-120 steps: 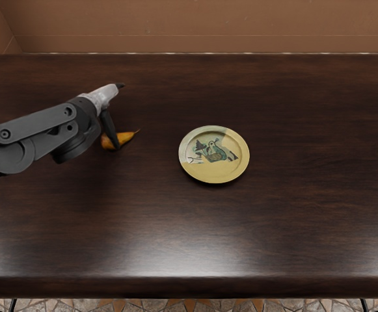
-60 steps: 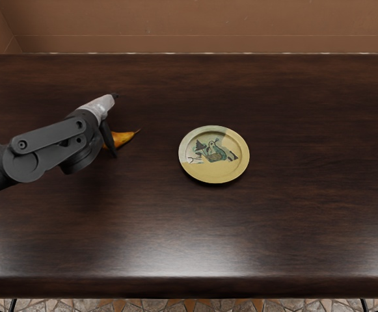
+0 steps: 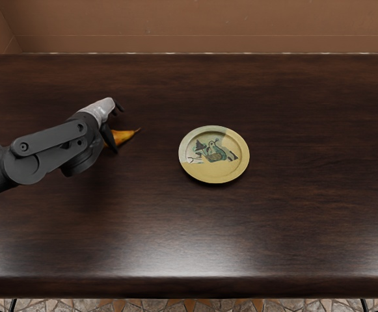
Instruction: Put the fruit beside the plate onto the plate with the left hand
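Since the earlier frames the left hand (image 3: 108, 123) has been brought down and tucked in over the fruit (image 3: 126, 134), and the fruit's pointed end looks nudged slightly toward the plate (image 3: 192, 172); the plate itself has not been shifted. The fruit is small and orange. It is seen lying on the table (image 3: 241, 247), left of the plate and apart from it, with its left end hidden behind the hand. How far the hand is closed, and whether the fruit is actually gripped, cannot be told from this view. The step in hand is judged to be the grasp. It would be done best if the hold were taken around the thick hidden end, not the tapered tip, and confirmed before any lift, since a small rounded fruit is likely to be squeezed out sideways. A straight lift should then be followed by a short carry to the right, with the release made low over the plate's centre so nothing is rolled off the rim. The right arm is not seen. The table is dark polished wood with soft glare. A plain brown wall (image 3: 202, 26) is set behind it, and patterned floor tiles (image 3: 175, 305) show below the front edge.
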`<move>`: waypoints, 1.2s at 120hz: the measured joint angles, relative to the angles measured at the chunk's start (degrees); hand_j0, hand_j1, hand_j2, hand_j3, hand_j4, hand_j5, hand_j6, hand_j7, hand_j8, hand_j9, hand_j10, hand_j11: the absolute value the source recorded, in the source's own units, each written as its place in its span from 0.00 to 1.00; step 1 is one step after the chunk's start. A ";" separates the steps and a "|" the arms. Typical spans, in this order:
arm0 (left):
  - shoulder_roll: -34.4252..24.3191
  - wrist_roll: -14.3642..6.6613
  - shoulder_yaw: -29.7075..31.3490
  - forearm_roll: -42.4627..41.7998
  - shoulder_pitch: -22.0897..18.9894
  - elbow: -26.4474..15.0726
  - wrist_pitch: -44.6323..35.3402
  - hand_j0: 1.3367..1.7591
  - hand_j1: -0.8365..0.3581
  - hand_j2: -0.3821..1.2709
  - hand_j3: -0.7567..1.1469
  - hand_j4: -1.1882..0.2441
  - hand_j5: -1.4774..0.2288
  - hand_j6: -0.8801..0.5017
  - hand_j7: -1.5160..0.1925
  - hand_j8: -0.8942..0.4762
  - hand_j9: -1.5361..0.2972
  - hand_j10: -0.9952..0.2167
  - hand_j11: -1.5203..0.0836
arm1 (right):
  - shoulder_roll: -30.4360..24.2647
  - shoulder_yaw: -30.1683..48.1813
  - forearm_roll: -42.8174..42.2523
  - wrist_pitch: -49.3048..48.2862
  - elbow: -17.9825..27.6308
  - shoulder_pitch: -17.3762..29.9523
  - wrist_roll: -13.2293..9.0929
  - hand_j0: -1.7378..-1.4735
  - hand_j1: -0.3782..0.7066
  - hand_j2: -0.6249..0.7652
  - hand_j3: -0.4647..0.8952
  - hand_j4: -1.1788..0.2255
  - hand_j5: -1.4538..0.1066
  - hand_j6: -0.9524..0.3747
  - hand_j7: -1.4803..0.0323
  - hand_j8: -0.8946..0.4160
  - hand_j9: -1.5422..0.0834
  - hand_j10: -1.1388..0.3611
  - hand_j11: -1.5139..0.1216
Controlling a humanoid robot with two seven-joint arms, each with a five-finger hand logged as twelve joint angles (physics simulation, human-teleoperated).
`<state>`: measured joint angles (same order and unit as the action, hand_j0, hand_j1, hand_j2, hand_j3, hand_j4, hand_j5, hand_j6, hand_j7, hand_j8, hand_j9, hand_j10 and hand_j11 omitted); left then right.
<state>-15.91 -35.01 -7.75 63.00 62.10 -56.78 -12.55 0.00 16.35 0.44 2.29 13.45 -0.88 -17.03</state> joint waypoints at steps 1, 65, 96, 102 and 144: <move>0.00 0.00 -0.01 -0.01 0.02 0.00 0.00 0.76 0.69 0.27 0.40 0.61 0.62 0.40 0.64 0.42 0.61 0.56 0.69 | 0.00 0.00 0.00 0.00 0.00 0.00 0.01 0.30 0.03 0.45 0.34 0.84 0.93 0.72 0.98 0.68 0.95 0.76 0.93; -0.26 0.01 -0.07 -0.10 0.29 0.01 0.14 0.76 0.49 0.29 0.40 0.48 0.48 0.27 0.51 0.29 0.48 0.41 0.54 | 0.00 0.00 0.00 0.00 0.00 0.00 0.01 0.30 0.03 0.45 0.34 0.84 0.93 0.72 0.98 0.68 0.95 0.76 0.93; -0.26 0.00 -0.08 -0.36 0.33 0.00 0.17 0.76 0.45 0.33 0.40 0.44 0.44 0.23 0.46 0.30 0.44 0.37 0.49 | 0.00 0.00 0.00 0.00 0.00 0.00 0.00 0.30 0.03 0.45 0.34 0.84 0.93 0.72 0.98 0.68 0.95 0.76 0.93; -0.26 0.00 -0.11 -0.30 0.22 0.00 0.16 0.76 0.44 0.32 0.40 0.43 0.44 0.22 0.46 0.31 0.43 0.37 0.49 | 0.00 0.00 0.00 0.00 0.00 0.00 0.00 0.30 0.03 0.45 0.34 0.84 0.93 0.72 0.98 0.68 0.95 0.76 0.93; -0.17 0.02 0.82 0.37 -0.13 0.01 0.03 0.75 0.46 0.34 0.40 0.38 0.46 0.19 0.45 0.29 0.41 0.32 0.46 | 0.00 0.00 0.00 0.00 0.00 0.00 0.02 0.30 0.03 0.45 0.34 0.84 0.93 0.72 0.98 0.68 0.95 0.76 0.93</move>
<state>-16.08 -34.99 -6.93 63.37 61.97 -56.77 -12.52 0.00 16.35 0.44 2.29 13.45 -0.88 -17.01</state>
